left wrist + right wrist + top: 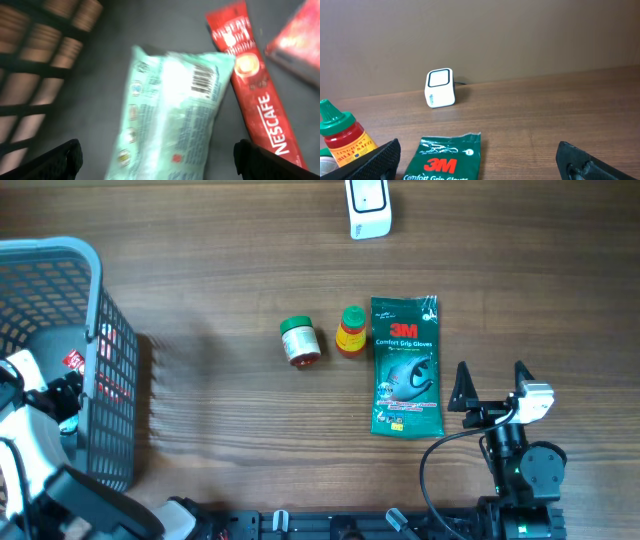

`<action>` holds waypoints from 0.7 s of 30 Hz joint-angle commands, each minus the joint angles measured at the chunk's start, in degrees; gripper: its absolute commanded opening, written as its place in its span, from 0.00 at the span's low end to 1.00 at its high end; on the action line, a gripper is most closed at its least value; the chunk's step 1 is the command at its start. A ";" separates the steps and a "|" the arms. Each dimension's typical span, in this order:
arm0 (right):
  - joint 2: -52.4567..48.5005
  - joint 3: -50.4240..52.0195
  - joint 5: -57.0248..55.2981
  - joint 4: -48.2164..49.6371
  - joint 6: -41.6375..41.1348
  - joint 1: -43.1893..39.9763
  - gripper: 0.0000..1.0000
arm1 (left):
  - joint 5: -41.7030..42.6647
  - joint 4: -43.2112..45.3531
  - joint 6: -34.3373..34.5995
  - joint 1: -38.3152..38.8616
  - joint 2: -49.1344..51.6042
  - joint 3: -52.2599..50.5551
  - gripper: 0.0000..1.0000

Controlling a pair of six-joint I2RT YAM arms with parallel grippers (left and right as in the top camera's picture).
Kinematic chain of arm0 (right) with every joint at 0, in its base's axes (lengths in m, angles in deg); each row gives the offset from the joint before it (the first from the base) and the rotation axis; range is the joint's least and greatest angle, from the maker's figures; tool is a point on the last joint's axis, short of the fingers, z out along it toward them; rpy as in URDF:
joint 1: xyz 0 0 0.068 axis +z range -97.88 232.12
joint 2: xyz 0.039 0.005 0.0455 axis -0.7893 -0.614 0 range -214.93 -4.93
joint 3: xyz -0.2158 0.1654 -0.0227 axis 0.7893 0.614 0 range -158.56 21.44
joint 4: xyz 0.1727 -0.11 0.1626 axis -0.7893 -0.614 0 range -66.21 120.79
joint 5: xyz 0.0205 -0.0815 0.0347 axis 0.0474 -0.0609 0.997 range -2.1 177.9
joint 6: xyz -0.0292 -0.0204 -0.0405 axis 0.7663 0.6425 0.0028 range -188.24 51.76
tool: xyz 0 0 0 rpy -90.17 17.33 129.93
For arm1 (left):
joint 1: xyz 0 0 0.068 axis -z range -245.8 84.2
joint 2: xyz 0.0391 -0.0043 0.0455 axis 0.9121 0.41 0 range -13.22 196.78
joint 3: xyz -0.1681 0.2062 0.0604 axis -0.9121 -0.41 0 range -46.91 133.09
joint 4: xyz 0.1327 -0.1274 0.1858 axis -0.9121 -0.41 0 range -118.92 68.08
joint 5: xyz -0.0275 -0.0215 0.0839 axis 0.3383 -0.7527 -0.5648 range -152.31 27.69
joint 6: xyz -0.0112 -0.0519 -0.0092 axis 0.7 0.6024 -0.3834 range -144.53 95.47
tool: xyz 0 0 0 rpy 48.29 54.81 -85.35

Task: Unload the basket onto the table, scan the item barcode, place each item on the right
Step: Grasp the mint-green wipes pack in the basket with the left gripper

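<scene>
The grey basket [112, 395] stands at the table's [220, 260] left edge, and the left gripper [157, 155] hangs inside it. Its fingers are spread wide and have hold of nothing. Directly below it a pale green packet [170, 115] lies flat on the basket floor with its barcode [202, 80] facing up. Touching that packet on its right is a red Nescafé stick [255, 90], and another red packet [297, 45] lies beyond it.

By the look of it, the basket holds items to be taken out and this arm is at the pick-up start of a cycle. The next move would then be to go down and close on the pale green packet between the mesh walls, which close in tightly on the table side.

In the middle of the table stand a green-lidded jar [300, 341] and a sauce bottle [351, 332], with a 3M glove packet [405, 368] lying flat. The three sit close together in a row and probably await scanning.

The scanner [368, 208] sits at the far edge, well apart from them, with bare wood between.

The right gripper [491, 375] hovers near the near right corner, just beside the glove packet. Its jaws are fully apart and empty.

A pick there calls for coming down over a packet edge, since it lies flat. The table is open to the right and toward the far edge.
</scene>
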 commanded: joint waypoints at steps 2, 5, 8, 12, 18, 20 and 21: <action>0.00 0.15 0.50 0.09 0.74 0.26 1.00 | 4.02 0.92 -4.09 -0.11 4.63 0.37 1.00; 0.00 0.15 0.50 0.09 0.72 0.26 1.00 | 4.02 1.07 -4.11 -0.11 6.64 0.37 1.00; 0.00 0.15 0.50 0.09 0.74 0.26 1.00 | 3.96 1.68 -4.09 -0.13 7.89 0.37 1.00; 0.00 0.15 0.50 0.09 0.72 0.26 1.00 | 3.54 2.78 -4.07 -1.31 8.28 0.37 1.00; 0.00 0.15 0.48 0.09 0.72 0.26 1.00 | 3.58 4.39 0.46 -4.20 8.28 0.37 0.73; 0.00 0.15 0.48 0.09 0.72 0.26 1.00 | 3.58 4.85 0.68 -4.28 8.26 0.37 0.68; 0.00 0.15 0.50 0.09 0.72 0.26 1.00 | 3.58 5.05 0.68 -4.28 8.26 0.37 0.65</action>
